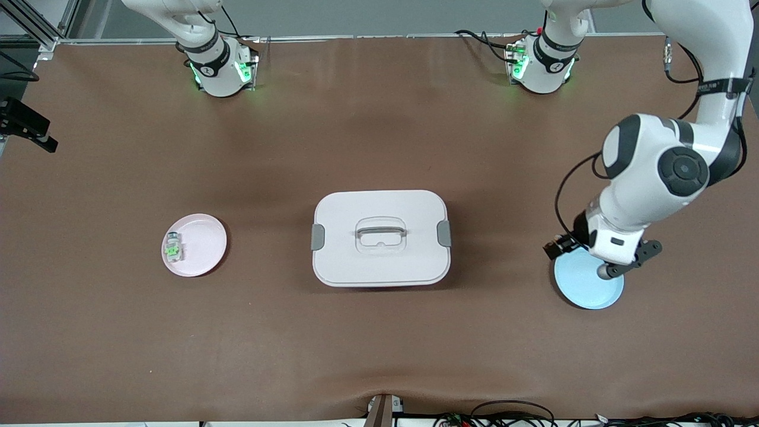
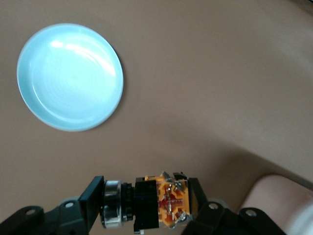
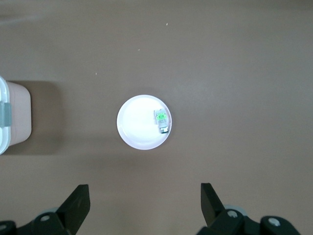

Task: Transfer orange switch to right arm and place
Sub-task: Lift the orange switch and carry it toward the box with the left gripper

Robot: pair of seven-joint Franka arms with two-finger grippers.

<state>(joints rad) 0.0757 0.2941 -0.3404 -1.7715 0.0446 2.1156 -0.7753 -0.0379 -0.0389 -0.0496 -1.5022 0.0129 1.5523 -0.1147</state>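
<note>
Holding the orange switch (image 2: 155,204) pinched end to end, the left hand (image 2: 146,205) hangs above the blue plate (image 2: 70,77). The grip looks shallow; a jolt in transit could twist or drop it. The right hand (image 3: 144,205) waits wide open and empty, high over the pink plate (image 3: 139,128) carrying a green-cored part (image 3: 162,120). Misaligned handover seems the main risk.

a glossy smooth blue plate (image 2: 70,77) lies on the matt brown table cover (image 2: 220,73), beside a smooth white plastic box (image 1: 380,238).
</note>
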